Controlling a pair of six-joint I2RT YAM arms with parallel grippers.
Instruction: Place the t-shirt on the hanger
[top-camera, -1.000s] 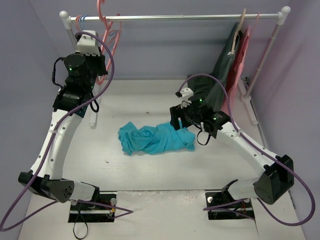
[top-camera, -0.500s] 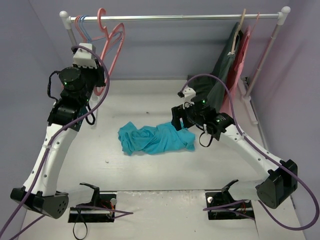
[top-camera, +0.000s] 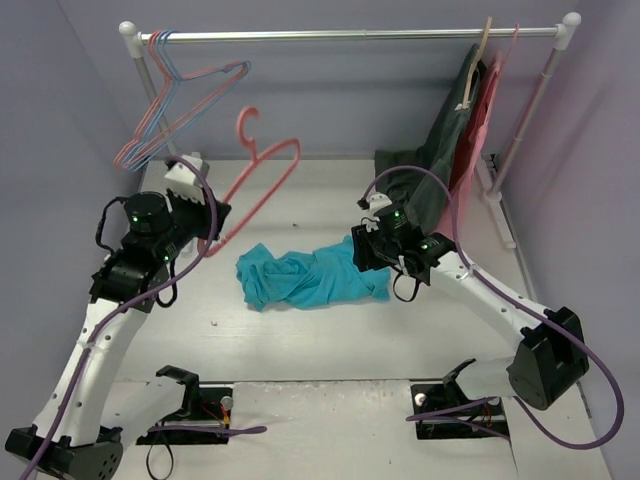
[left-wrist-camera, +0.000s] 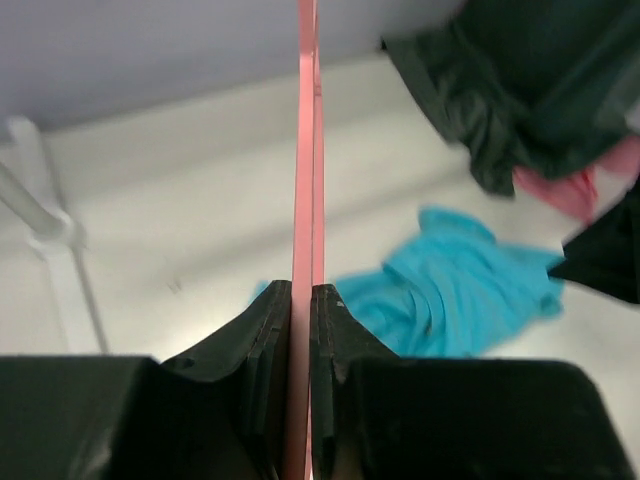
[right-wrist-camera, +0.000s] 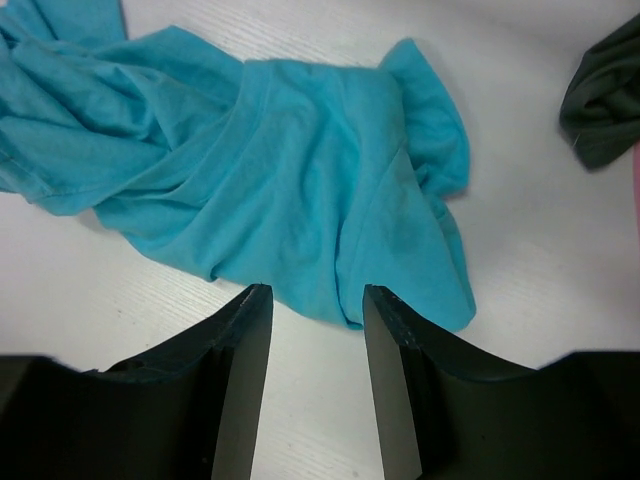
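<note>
Salmon-pink and seen edge-on, the hanger (left-wrist-camera: 305, 150) showed in the left wrist view only as a thin vertical strip. Its top was cut off by the upper frame edge and its lower end was lost between the dark fingers. The left tool (left-wrist-camera: 301, 290) was clamped tight on that strip, both fingers pressed against it. In the top view the hanger hung in the air left of centre, tilted with its hook uppermost and its lower corner showing just below the left tool.

The right tool (right-wrist-camera: 315, 295) had its fingers parted a moderate way and gripped nothing. It was poised over the near edge of the t-shirt (right-wrist-camera: 300, 180), but its tips did not touch the cloth. The teal t-shirt lay crumpled on the white counter (top-camera: 330, 350) at the middle of the top view, between the two arms.

At the upper right, a dark garment (top-camera: 445, 150) and a pink garment (top-camera: 487, 100) hung from the rail (top-camera: 350, 35). Several more hangers (top-camera: 160, 110) hung at the upper left.
</note>
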